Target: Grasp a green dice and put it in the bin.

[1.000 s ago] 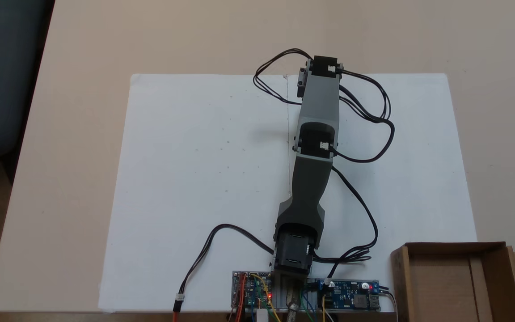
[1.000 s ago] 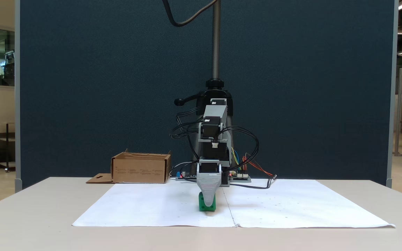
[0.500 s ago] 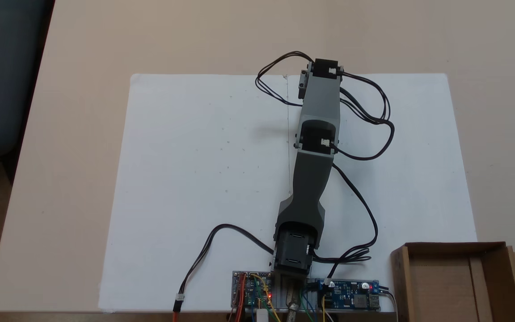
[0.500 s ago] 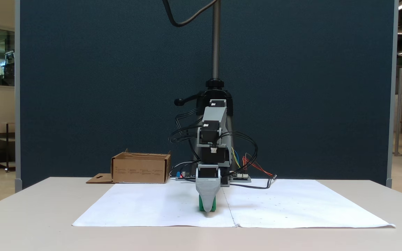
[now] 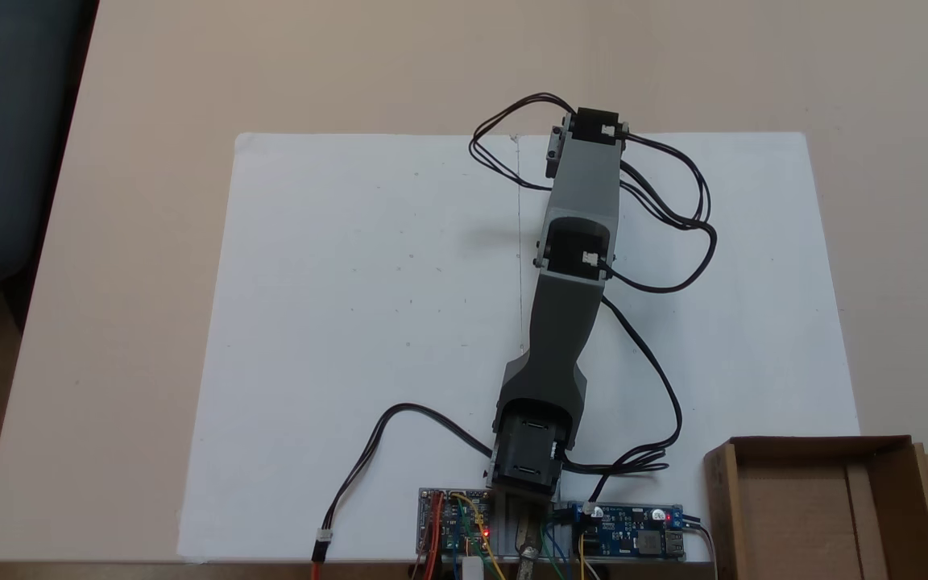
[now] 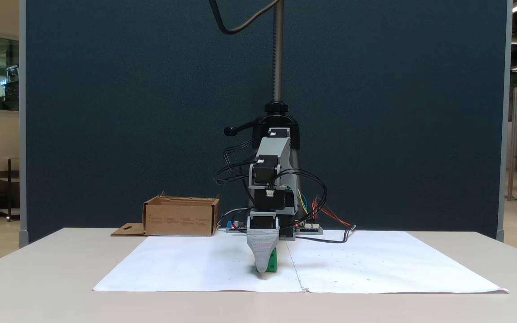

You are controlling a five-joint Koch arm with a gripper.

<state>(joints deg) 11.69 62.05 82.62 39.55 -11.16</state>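
In a fixed view from the front, the green dice [image 6: 273, 264] sits on the white paper, mostly hidden behind my gripper [image 6: 262, 268]. Only its right side and a thin strip at the lower left show. The gripper points down with its tip at paper level, right in front of the dice. Its jaws line up one behind the other, so their state stays unclear. In a fixed view from above, the stretched-out arm [image 5: 577, 217] covers the gripper and the dice. The bin [image 5: 818, 445] is a brown cardboard box at the lower right there, and the bin [image 6: 180, 220] stands at the back left in the front view.
A white paper sheet [image 5: 351, 282] covers the middle of the beige table [image 5: 150, 97]. Circuit boards [image 5: 625, 540] and loose black cables [image 5: 673, 209] lie around the arm's base. A dark blue partition [image 6: 128, 112] and a camera pole [image 6: 278, 54] stand behind the table.
The wrist has dropped lower and slid a little left in the front view, right in the top view. The gripper now hides more of the dice, which has stayed in place.
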